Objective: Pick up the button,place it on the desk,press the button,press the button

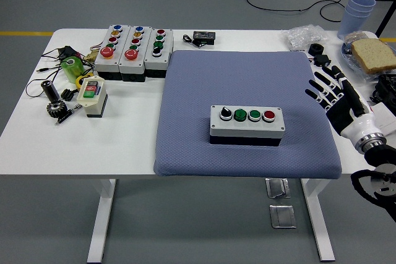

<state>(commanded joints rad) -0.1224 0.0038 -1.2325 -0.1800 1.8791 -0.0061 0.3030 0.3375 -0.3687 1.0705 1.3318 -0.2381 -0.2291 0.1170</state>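
A grey button box (247, 124) with a black knob, two green buttons and a red button lies on the blue-grey mat (247, 78), near its front middle. My right hand (330, 91) is at the mat's right edge, to the right of the box and apart from it, fingers spread and holding nothing. The left arm is out of view.
Three more button boxes (133, 51) stand at the back left, with a small yellow-rimmed switch box (91, 94), a green object (72, 67), a gear and cables near them. A black adapter (203, 38) lies at the back. Bread (373, 54), stacked cups (357, 10) and a plastic bag (303, 35) are at the back right.
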